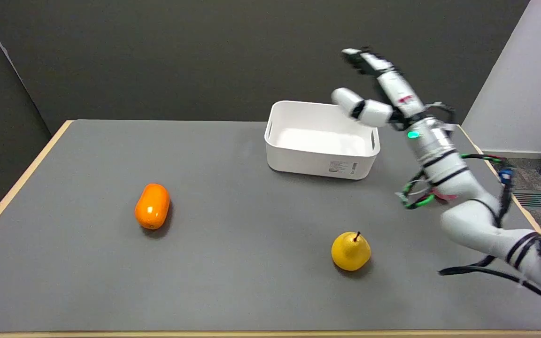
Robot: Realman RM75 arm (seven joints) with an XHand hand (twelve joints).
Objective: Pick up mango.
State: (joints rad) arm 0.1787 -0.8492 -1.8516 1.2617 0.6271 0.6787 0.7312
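Observation:
The mango (152, 206) is a glossy orange oblong fruit lying on the grey table at the left of the middle. My right hand (374, 89) is raised in the air at the upper right, over the right end of the white bin (318, 158). Its fingers are spread apart and hold nothing. The hand is far to the right of the mango and well above the table.
A yellow pear (351, 251) with a dark stem stands at the front, right of centre. The white rectangular bin looks empty. Wooden table edges (17, 185) run along the left, right and front. Cables hang along my right forearm (444, 171).

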